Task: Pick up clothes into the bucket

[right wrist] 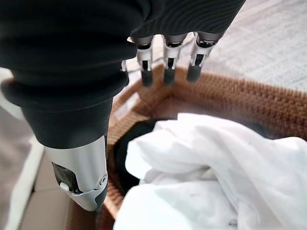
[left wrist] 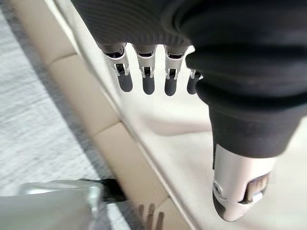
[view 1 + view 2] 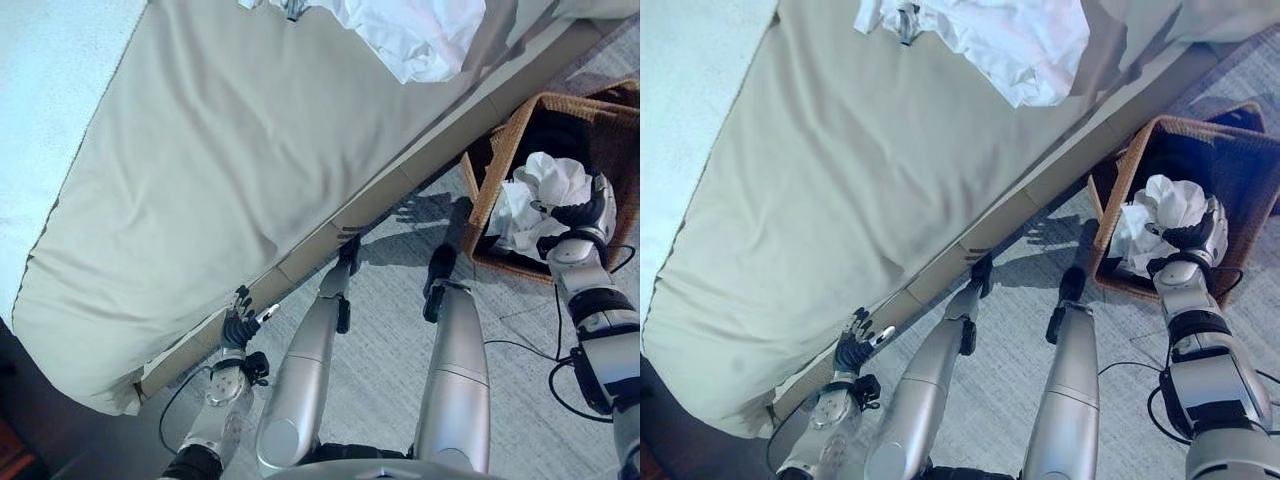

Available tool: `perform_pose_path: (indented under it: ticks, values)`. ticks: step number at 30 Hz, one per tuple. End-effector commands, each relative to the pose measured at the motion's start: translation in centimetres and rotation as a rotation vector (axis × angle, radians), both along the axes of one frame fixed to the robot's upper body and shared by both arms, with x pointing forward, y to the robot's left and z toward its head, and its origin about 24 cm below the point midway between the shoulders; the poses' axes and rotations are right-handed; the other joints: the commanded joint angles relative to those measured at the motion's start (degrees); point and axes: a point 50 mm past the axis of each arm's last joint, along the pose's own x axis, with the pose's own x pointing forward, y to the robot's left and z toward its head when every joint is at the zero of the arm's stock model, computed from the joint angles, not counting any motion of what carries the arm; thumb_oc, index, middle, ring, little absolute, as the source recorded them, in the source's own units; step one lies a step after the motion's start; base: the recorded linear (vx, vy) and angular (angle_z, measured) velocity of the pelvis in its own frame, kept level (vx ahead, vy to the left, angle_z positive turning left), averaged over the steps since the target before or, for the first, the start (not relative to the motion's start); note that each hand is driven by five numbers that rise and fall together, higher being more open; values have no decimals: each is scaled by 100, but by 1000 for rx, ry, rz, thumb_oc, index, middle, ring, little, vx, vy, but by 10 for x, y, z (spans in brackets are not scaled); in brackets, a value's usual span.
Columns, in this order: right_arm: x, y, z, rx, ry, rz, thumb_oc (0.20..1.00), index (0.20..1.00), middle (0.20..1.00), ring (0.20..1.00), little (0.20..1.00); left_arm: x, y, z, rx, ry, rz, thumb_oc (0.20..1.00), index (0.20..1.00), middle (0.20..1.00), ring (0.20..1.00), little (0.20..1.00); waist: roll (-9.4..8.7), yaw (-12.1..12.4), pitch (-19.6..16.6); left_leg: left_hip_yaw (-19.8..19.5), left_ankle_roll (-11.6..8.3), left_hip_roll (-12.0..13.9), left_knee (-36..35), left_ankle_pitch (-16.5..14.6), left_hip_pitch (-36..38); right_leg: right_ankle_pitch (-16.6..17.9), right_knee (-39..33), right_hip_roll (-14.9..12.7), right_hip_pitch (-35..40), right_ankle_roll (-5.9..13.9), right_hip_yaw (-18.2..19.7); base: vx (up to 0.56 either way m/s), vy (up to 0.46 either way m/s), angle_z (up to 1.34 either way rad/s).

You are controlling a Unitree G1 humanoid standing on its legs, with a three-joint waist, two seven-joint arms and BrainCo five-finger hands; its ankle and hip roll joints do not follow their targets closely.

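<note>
- Grey carpet (image 3: 400, 330) is seen between the bed's side edge and a wicker basket (image 3: 500, 160) at the right.
- White crumpled clothes (image 3: 535, 200) are piled inside the basket, against its near rim.
- Over that pile the right hand (image 3: 585, 215) is held, fingers straight, gripping nothing.
- More white clothes (image 3: 410, 35) are left on the bed (image 3: 230, 180), near its far edge.
- At the bed's lower edge the left hand (image 3: 238, 325) is held open and empty.
</note>
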Motion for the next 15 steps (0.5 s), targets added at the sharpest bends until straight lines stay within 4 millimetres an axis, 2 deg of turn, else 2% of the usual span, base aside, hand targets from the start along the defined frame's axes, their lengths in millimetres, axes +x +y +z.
perform_pose_path:
  ticks: [1, 2, 3, 4, 5, 6, 7, 8, 9, 13, 15]
  values:
    - [-23, -11, -19, -3, -25, -55, 1000, 1000, 1000, 1000, 1000, 3, 33, 21, 61, -114, 177, 1000, 1000, 1000, 1000, 1000, 312, -297, -26, 113, 57, -22, 537, -876, 270, 689, -1203, 277, 405, 284, 189, -70, -3, -5]
    - [-26, 13, -33, 9, -57, 32, 1000, 1000, 1000, 1000, 1000, 11, 56, 48, 115, -227, 296, 1000, 1000, 1000, 1000, 1000, 203, -376, -26, 161, 68, 37, 537, -727, 220, 931, -1375, 333, 444, 265, 141, 5, -12, -6]
    - [-28, 13, -37, 10, -45, 30, 1000, 1000, 1000, 1000, 1000, 9, 56, 45, 119, -215, 293, 1000, 1000, 1000, 1000, 1000, 184, -376, -26, 131, 44, 29, 570, -912, 382, 719, -1297, 336, 584, 301, 183, -72, -9, -8]
    - [-29, 24, -40, -2, -54, 87, 1000, 1000, 1000, 1000, 1000, 12, 69, 58, 151, -266, 352, 1000, 1000, 1000, 1000, 1000, 122, -414, -26, 176, 61, 71, 572, -759, 287, 945, -1425, 359, 544, 279, 150, 2, -17, -11]
    - [-35, 43, -49, -1, -66, 182, 1000, 1000, 1000, 1000, 1000, 13, 89, 80, 199, -347, 453, 1000, 1000, 1000, 1000, 1000, -25, -484, -26, 210, 57, 120, 640, -829, 426, 983, -1553, 416, 762, 300, 157, -70, -9, -18]
    - [-38, 54, -53, 3, -64, 243, 1000, 1000, 1000, 1000, 1000, 15, 101, 90, 248, -383, 497, 1000, 1000, 1000, 1000, 1000, -116, -528, -26, 232, 55, 152, 684, -881, 536, 1003, -1612, 447, 898, 310, 171, 4, -13, -27]
    - [-41, 62, -59, 18, -56, 284, 1000, 1000, 1000, 1000, 1000, 16, 107, 99, 275, -412, 517, 1000, 1000, 1000, 1000, 1000, -187, -560, -26, 263, 55, 178, 702, -927, 648, 1032, -1695, 483, 1037, 320, 188, 4, -3, -29]
    - [-42, 62, -60, 18, -55, 284, 1000, 1000, 1000, 1000, 1000, 15, 107, 99, 276, -411, 517, 1000, 1000, 1000, 1000, 1000, -191, -554, -26, 266, 55, 181, 698, -928, 658, 1035, -1702, 486, 1047, 319, 190, 9, 17, -38]
    - [-48, 86, -80, 101, -10, 386, 1000, 1000, 1000, 1000, 1000, 19, 118, 117, 315, -474, 556, 1000, 1000, 1000, 1000, 1000, -349, -634, -26, 349, 47, 251, 736, -1020, 924, 1129, -1928, 569, 1368, 349, 240, 17, 30, -31]
    - [-65, 122, -108, 150, 129, 607, 1000, 1000, 1000, 1000, 1000, 28, 137, 148, 406, -550, 572, 1000, 1000, 1000, 1000, 1000, -638, -794, -26, 602, 41, 405, 670, -1148, 1519, 1323, -2379, 746, 1975, 437, 369, 19, 51, -49]
    - [-69, 126, -114, 164, 158, 637, 1000, 1000, 1000, 1000, 1000, 30, 140, 154, 428, -563, 565, 1000, 1000, 1000, 1000, 1000, -698, -798, -26, 678, 36, 442, 629, -1173, 1709, 1376, -2504, 771, 2154, 462, 405, 24, 20, -47]
